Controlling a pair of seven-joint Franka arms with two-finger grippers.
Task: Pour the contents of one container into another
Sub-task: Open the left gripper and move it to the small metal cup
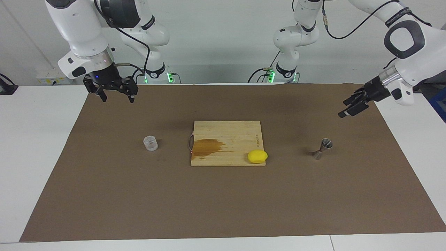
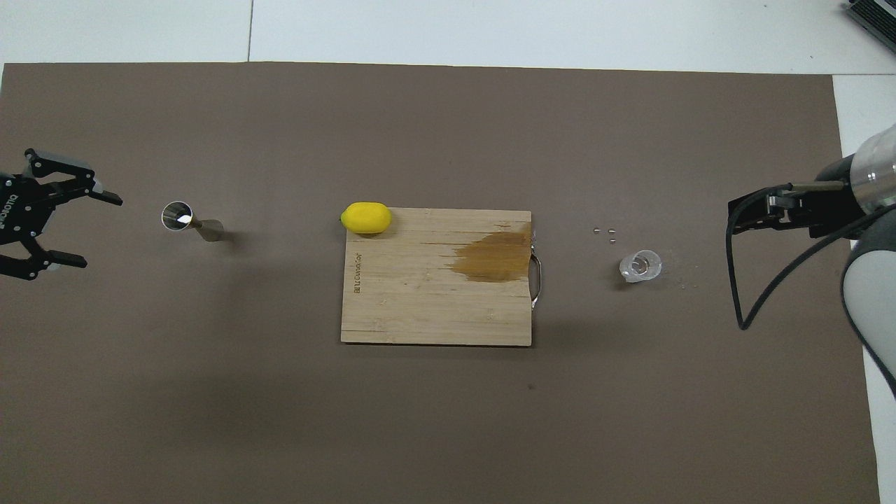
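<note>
Overhead view first, biggest things down: the brown mat [image 2: 448, 420] covers the table, the wooden board [image 2: 434, 294] lies in the middle with a dark stain, and a lemon [image 2: 365, 218] sits at its corner farthest from me. My left gripper [image 2: 66, 229] hangs with jaws spread wide, beside the steel jigger [image 2: 178, 215] but apart from it, toward the left arm's end. My right gripper [image 1: 116, 96] waits with jaws spread over the mat's right side, well apart from the clear cup [image 2: 640, 265], which stands toward the right arm's end. As I judge it, neither container is held yet. The jigger is narrow-waisted and light, so a sideways brush from my open left fingers could tip it; the small clear cup could be squeezed askew or slip, and a pour into so small a mouth could easily miss. Only the overhead view shows tiny beads [image 2: 604, 232] beside the cup; only the facing view shows how high my grippers hang.
</note>
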